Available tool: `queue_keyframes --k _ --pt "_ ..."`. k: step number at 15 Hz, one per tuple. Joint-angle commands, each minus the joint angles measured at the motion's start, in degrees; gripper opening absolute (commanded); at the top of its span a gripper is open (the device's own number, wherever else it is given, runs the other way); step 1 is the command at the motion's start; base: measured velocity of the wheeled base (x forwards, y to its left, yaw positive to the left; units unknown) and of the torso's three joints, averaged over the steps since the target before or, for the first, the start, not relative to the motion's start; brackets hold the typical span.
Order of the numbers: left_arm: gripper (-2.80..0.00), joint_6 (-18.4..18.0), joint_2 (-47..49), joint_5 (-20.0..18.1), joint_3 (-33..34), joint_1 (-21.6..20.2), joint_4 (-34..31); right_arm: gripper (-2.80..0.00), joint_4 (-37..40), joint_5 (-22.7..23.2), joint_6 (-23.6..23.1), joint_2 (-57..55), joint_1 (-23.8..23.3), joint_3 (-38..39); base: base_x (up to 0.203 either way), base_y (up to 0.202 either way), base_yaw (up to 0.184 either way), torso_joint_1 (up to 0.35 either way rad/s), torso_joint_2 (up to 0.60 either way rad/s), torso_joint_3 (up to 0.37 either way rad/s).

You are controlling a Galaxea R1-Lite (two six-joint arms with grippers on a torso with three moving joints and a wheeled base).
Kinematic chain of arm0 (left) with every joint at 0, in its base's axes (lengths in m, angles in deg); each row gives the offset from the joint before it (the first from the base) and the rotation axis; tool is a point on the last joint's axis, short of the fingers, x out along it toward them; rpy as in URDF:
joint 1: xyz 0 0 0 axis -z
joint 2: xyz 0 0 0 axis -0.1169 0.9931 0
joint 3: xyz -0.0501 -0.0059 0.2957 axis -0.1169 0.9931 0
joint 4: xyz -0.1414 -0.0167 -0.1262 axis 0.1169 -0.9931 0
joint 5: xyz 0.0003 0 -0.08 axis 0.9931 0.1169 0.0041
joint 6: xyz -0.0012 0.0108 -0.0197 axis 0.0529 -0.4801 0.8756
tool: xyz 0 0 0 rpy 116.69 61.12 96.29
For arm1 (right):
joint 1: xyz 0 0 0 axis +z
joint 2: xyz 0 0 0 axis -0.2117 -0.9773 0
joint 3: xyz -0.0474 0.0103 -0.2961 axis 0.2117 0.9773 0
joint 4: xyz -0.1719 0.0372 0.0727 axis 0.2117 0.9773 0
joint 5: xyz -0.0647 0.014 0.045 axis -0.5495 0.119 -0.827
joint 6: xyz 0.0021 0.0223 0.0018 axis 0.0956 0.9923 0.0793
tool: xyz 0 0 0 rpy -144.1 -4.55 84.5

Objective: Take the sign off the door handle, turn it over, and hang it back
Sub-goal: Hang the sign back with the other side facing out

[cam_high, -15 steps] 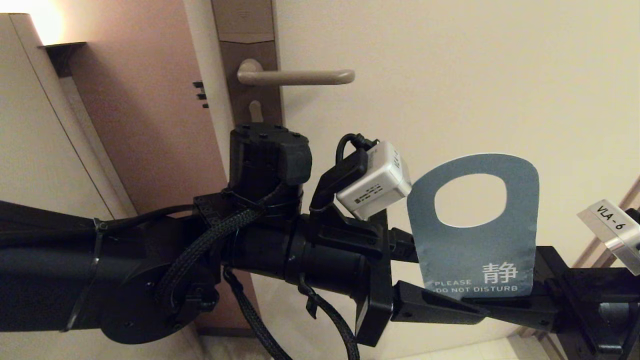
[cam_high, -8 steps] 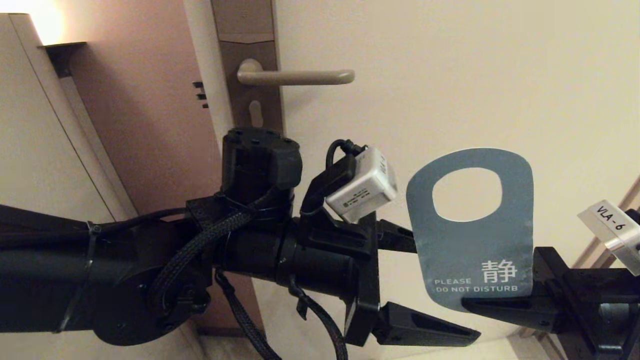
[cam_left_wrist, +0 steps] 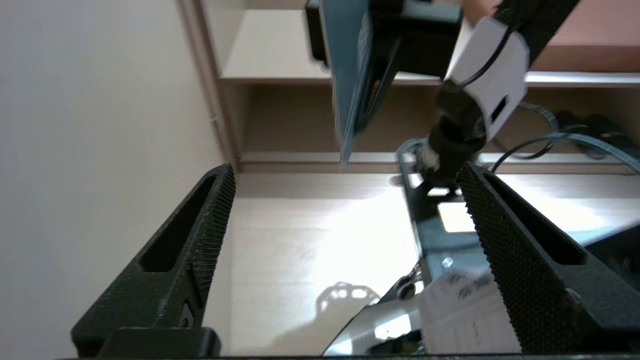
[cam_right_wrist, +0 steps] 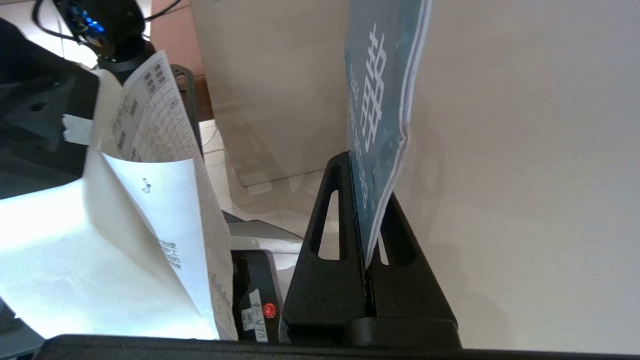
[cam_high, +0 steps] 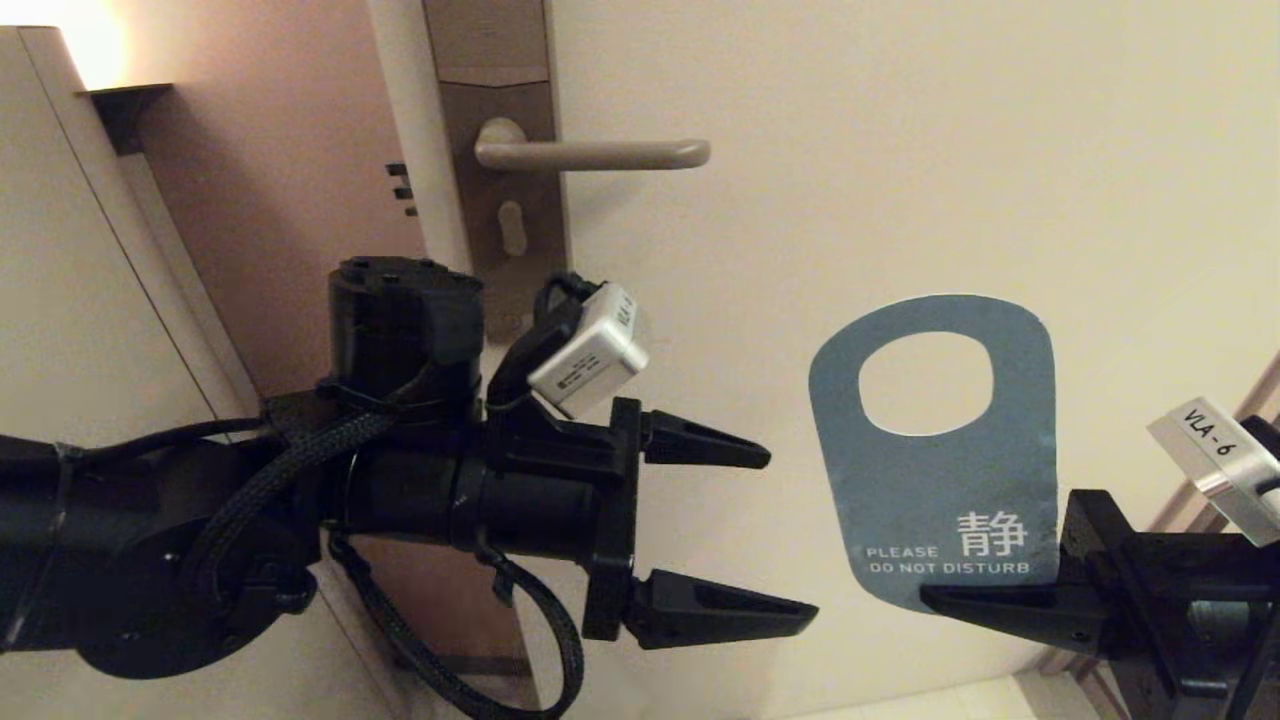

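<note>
The sign (cam_high: 940, 490) stands upright, blue "PLEASE DO NOT DISTURB" side toward me, oval hole at its top. My right gripper (cam_high: 935, 597) is shut on its lower corner, coming in from the right. The right wrist view shows the sign (cam_right_wrist: 382, 115) edge-on, pinched between the two fingers (cam_right_wrist: 330, 240). My left gripper (cam_high: 790, 535) is open and empty, left of the sign and apart from it. The left wrist view shows the sign (cam_left_wrist: 347, 70) beyond its spread fingers (cam_left_wrist: 210, 235). The door handle (cam_high: 590, 153) is bare, above and left of both grippers, on its brown lock plate (cam_high: 500, 80).
The cream door (cam_high: 900, 150) fills the background behind the sign. A pink-brown wall (cam_high: 290, 200) and a cabinet edge (cam_high: 60, 250) stand at the left. A loose white paper (cam_right_wrist: 150, 210) hangs by my right arm.
My left gripper has let go of the sign, opened wide and drawn back to the left. The sign has stayed in my right gripper.
</note>
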Motion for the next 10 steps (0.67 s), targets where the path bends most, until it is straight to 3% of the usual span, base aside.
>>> queue_keyframes --k 1,6,7,10 --pt "0.0 -0.7 -2.5 -0.2 2.2 -2.1 0.2 -2.8 -0.2 -0.2 -0.1 -0.1 0.0 0.0 0.0 0.0 0.0 0.0 0.0 0.0" --pt "0.0 -1.7 -7.0 -0.1 7.1 -6.7 0.2 -2.8 -0.2 -2.6 0.0 0.3 -0.1 0.8 0.0 0.0 0.0 0.0 0.0 0.0" --pt "-2.8 -1.7 -7.8 -0.1 7.9 -7.4 0.2 -2.8 -0.2 -2.9 0.0 0.5 -0.2 1.0 0.0 0.0 0.0 0.0 0.0 0.0" --pt "-2.8 -1.7 -10.4 0.1 9.9 -8.7 0.2 -2.8 -0.2 -3.9 0.0 0.5 -0.9 1.1 0.0 0.0 0.0 0.0 0.0 0.0"
